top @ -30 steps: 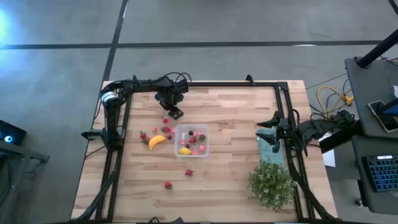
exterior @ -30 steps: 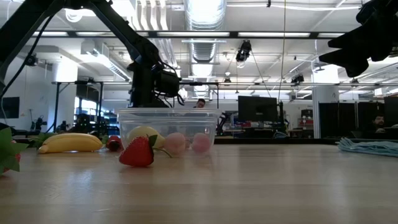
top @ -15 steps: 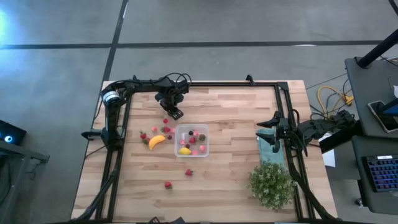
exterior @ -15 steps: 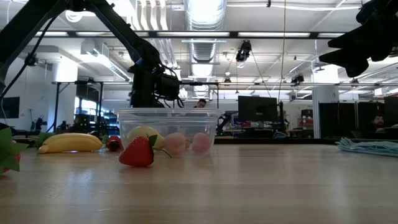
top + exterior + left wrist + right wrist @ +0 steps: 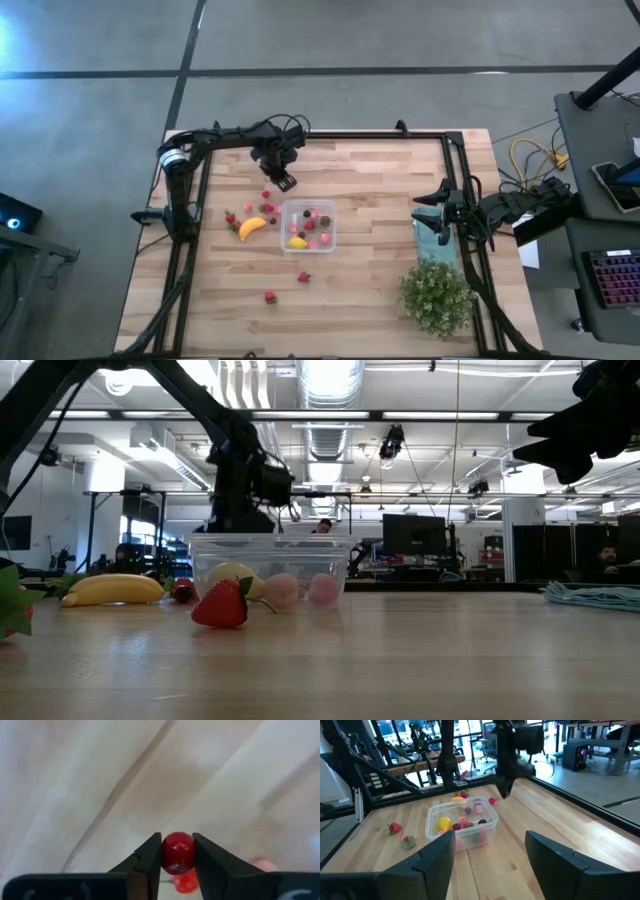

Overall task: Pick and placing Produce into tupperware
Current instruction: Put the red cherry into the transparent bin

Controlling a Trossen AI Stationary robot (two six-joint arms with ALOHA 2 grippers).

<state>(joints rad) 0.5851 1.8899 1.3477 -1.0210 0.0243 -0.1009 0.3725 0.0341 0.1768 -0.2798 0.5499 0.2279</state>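
Far left of the wooden worktop (image 5: 380, 200): left gripper (image 5: 285, 182) closed on a small, glossy, round red berry (image 5: 178, 852), lifted clear of the planks, just beyond the far-left corner of the tupperware (image 5: 309, 226). Below and left of it, more produce lying loose: two or three dark red berries (image 5: 267, 207), a few strawberries and a curved, smooth orange-yellow banana (image 5: 252, 227), the latter just beside the box's left wall.

Centre: tupperware, a clear, thin-walled, square box with rounded corners, already containing a yellow lemon (image 5: 297, 241) and several pink and dark pieces; exact count hard to judge from overhead. Nearer the front edge, two further strawberries (image 5: 303, 277) well apart from the box.

Right: right gripper (image 5: 442, 212) parked with fingers spread, holding nothing, above a flat teal cloth (image 5: 432, 235); near it, a bushy green plant (image 5: 436, 297).

Progress, as judged: roughly half done; one berry in hand, about ten pieces left on the wood.
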